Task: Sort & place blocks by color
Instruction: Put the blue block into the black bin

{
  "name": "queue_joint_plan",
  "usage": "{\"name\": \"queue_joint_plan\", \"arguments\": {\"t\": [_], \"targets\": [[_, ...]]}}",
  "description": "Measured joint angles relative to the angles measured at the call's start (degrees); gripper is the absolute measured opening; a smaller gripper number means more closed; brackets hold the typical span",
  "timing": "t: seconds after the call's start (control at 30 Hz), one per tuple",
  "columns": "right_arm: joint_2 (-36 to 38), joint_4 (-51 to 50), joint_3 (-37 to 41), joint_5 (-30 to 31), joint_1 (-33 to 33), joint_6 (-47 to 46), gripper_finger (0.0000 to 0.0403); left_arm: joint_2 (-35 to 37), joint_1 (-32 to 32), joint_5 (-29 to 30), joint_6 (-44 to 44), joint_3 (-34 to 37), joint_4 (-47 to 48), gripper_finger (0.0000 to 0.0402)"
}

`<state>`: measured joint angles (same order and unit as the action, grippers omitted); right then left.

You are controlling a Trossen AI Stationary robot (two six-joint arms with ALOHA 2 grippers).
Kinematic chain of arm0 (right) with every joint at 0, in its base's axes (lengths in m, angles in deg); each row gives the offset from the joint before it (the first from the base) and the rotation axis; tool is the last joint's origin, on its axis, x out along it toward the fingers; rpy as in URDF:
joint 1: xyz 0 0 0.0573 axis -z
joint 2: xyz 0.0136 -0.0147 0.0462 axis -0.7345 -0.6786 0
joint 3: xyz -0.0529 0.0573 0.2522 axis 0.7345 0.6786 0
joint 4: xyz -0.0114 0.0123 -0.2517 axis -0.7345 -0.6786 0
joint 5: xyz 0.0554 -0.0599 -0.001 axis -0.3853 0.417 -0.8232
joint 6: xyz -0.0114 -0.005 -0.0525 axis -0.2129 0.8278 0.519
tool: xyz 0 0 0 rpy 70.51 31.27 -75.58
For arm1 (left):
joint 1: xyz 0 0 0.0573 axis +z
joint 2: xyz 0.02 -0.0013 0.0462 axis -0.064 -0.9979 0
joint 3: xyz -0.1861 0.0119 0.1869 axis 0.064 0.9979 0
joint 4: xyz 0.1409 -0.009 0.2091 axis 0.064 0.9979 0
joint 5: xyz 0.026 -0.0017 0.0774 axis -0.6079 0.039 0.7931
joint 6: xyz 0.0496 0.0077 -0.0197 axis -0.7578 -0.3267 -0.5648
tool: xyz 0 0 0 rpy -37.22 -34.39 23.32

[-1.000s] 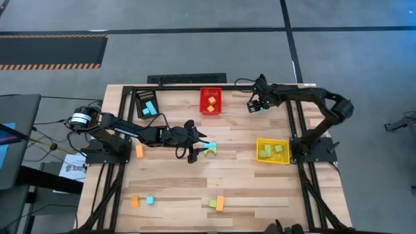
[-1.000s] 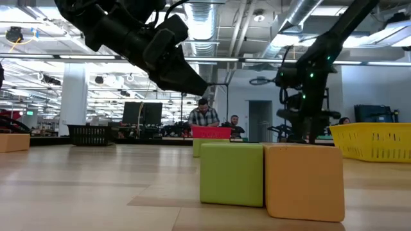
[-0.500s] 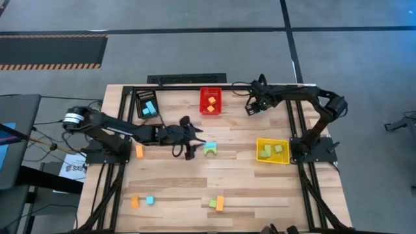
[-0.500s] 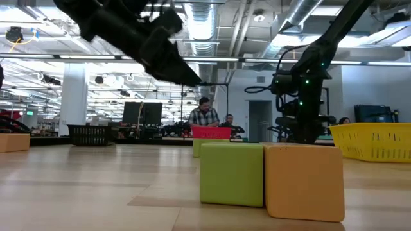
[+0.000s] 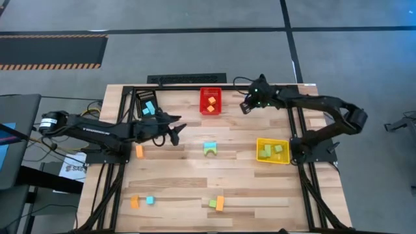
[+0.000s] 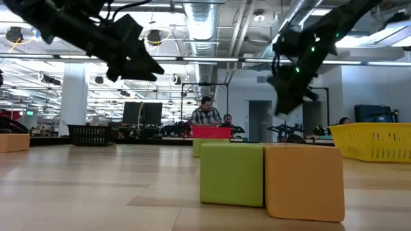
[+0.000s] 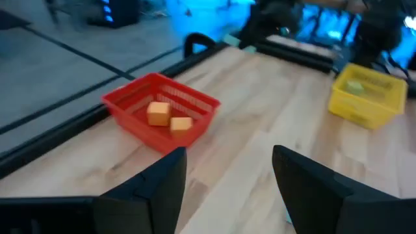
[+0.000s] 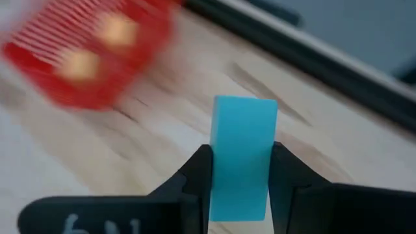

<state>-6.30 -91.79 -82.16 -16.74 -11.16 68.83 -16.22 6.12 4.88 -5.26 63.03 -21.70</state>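
My right gripper [image 5: 247,107] hangs above the table's far right part, right of the red bin [image 5: 210,101], shut on a light blue block [image 8: 242,153]. My left gripper [image 5: 177,131] is open and empty in the air at the left middle, near the black bin [image 5: 146,104]; the left wrist view shows nothing between its fingers [image 7: 162,188]. A light blue and a green block [image 5: 210,149] rest together on the table's middle. An orange block [image 5: 138,151] lies at the left. Along the near edge lie an orange and blue pair [image 5: 142,201] and a green and orange pair [image 5: 216,203]. My right gripper pinches the light blue block between its two fingers, on two opposite side faces [image 8: 221,175]. The fingers slant down from the right. The block juts out past the fingertips and is lifted clear of the table.
The red bin holds two orange blocks [image 7: 169,118], the yellow bin [image 5: 272,150] at the right holds green blocks, and the black bin holds light blue ones. Bare tabletop lies between the middle pair and the near-edge blocks. People sit in the room beyond the far edge [image 6: 205,115].
My left gripper has drawn back from the blue and green pair at the middle toward the table's left edge, rising a little and rolling; the pair stays put. My right gripper has risen from the tabletop at the far right and tipped.
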Motion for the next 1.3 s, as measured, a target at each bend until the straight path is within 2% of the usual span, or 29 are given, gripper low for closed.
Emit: {"name": "queue_joint_plan", "arguments": {"t": [0.13,0.23,0.3,0.47,0.53,0.63,0.9,1.03,1.13,1.3], "targets": [[0.57,8.40,0.00,-0.40,-6.94,-0.09,0.0100,-0.39,0.04,0.70,-3.03,3.57,-10.12,0.0203],[-1.84,15.64,-0.02,-4.70,-11.62,-0.20,0.0100,-1.26,0.10,-3.05,-10.41,3.99,-13.25,0.0199],[-4.24,21.18,-0.02,-10.88,-14.04,-0.20,0.0100,-1.95,0.08,-9.22,-16.84,3.99,-14.45,0.0199],[-10.46,33.48,-0.04,-32.82,-17.44,1.01,0.0100,-4.69,-0.75,-25.83,-30.71,3.99,-17.27,0.0198],[-12.67,36.64,-0.08,-38.66,-19.10,1.11,0.0101,-6.11,-1.80,-28.46,-33.30,3.99,-19.86,0.0198],[-15.97,40.19,-0.09,-43.10,-22.04,1.13,0.0113,-9.32,-3.76,-29.22,-36.76,3.99,-24.46,0.0198],[-21.80,43.44,-2.95,-44.98,-28.80,0.87,0.0114,-19.77,-7.03,-29.43,-38.39,-1.66,-27.17,0.0232],[-22.67,42.98,-4.53,-44.98,-30.22,0.87,0.0116,-24.00,-7.92,-34.17,-38.70,-5.12,-26.71,0.0249],[-22.45,43.25,-4.76,-44.96,-30.58,0.87,0.0117,-26.31,-8.24,-36.19,-39.26,-7.16,-25.09,0.0251],[-22.09,43.24,-4.74,-44.94,-30.49,0.86,0.0117,-28.29,-8.16,-35.66,-39.72,-8.76,-24.29,0.0242]]}}
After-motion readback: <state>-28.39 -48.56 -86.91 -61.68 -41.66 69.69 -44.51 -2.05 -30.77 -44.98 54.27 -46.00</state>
